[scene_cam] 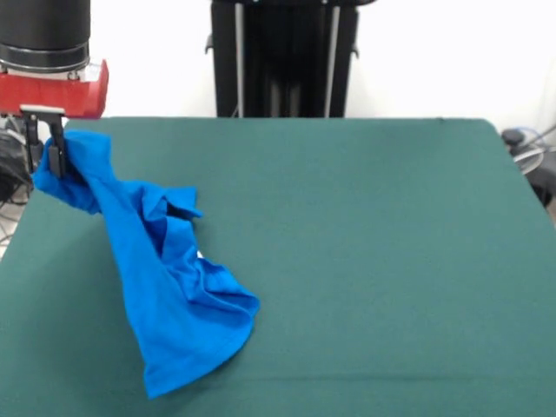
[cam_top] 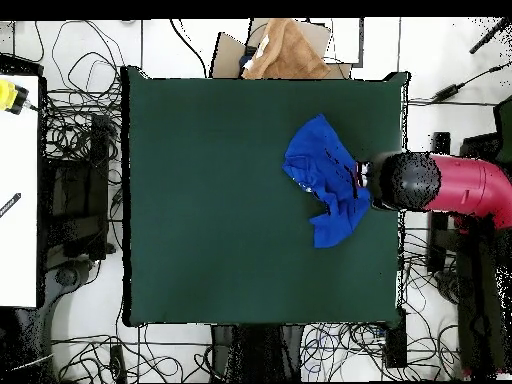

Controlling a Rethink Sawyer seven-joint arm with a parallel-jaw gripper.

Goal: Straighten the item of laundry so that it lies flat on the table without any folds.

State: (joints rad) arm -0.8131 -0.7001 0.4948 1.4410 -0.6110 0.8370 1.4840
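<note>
On the green table point(scene_cam: 373, 261), the pincer point(scene_cam: 54, 158) grips a bunched blue T-shirt point(scene_cam: 165, 287) near cable-strewn flooring point(cam_top: 70, 150).

The shirt point(scene_cam: 165, 287) occupies the left part of the front view. Its upper end hangs from the gripper point(scene_cam: 54, 156) at the upper left of the frame, above the table point(scene_cam: 373, 261) edge. Its lower end lies bunched on the table at lower left. The centre and right of the table hold nothing else.
</note>
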